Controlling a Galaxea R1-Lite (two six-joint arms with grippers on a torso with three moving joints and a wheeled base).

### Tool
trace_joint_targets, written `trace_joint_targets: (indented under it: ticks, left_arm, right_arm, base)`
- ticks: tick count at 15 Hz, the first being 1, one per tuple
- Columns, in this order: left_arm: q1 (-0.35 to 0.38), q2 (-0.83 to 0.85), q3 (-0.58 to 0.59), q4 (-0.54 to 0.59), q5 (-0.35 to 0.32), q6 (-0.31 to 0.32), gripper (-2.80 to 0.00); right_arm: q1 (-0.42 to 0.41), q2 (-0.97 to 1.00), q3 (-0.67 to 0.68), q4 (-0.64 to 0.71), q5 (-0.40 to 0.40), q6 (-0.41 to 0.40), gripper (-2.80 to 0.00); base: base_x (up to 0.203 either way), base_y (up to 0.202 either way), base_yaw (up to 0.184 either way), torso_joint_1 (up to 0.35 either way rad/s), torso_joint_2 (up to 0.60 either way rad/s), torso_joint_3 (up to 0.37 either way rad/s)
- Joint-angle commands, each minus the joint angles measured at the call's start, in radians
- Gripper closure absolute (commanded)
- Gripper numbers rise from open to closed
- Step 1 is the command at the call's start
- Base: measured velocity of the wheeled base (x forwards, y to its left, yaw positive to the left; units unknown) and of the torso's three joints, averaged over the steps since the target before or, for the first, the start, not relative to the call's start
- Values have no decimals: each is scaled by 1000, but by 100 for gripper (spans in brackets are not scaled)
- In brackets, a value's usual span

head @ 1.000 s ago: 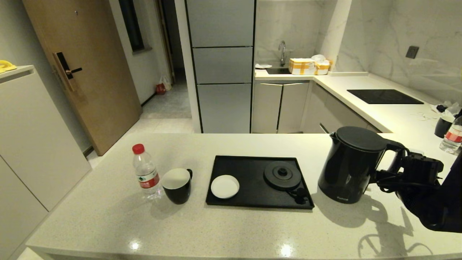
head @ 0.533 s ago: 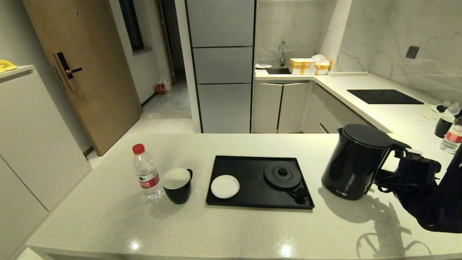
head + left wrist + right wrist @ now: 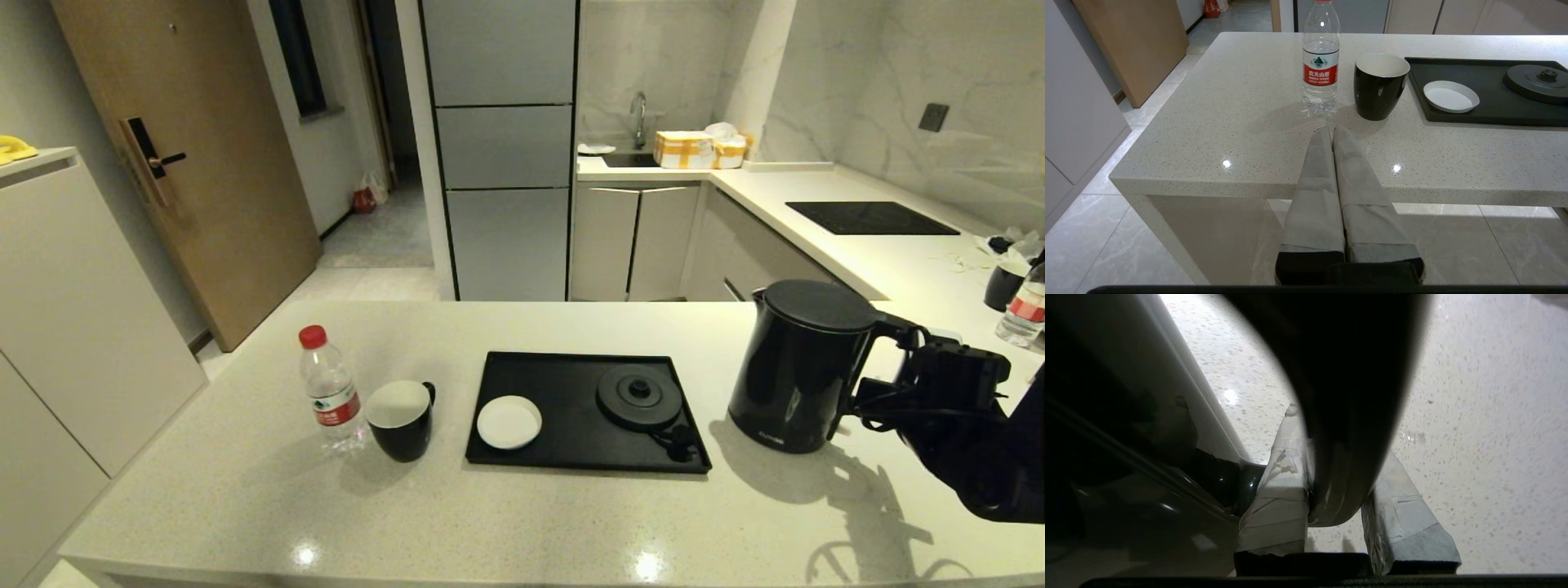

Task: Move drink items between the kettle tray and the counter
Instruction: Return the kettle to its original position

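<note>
The tall black kettle hangs upright just above the speckled counter, just right of the black kettle tray. My right gripper is shut on the kettle's loop handle, a taped finger on each side. The tray holds the round base disc and a white saucer. Left of the tray stand the black mug and the red-capped water bottle. My left gripper hangs shut before the counter's front edge, pointing between the bottle and the mug.
A second dark mug and water bottle stand on the far right counter arm, behind my right arm. A black hob lies further back. The counter's front edge is close to the left gripper.
The kettle shifted slightly right with my right gripper, tipped toward the gripper half a second ago, and now hangs upright just off the counter. Bottle, mug and tray have not moved.
</note>
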Motion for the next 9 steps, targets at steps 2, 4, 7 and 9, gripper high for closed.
trace_joint_targets:
  ticks: [2,4,7,9]
  left_arm:
    - [0,0,-1,0,0,0,0]
    - [0,0,1,0,0,0,0]
    - [0,0,0,0,0,0,0]
    - [0,0,0,0,0,0,0]
  right_arm:
    - [37,-153,1,61,-2,1,0]
    - [57,-165,-3,97,-4,2,0]
    - [70,-161,6,97,-5,6,0]
    - [70,-151,5,97,-5,10,0]
  base:
    - [0,0,0,0,0,0]
    - [0,0,0,0,0,0]
    - [0,0,0,0,0,0]
    - [0,0,0,0,0,0]
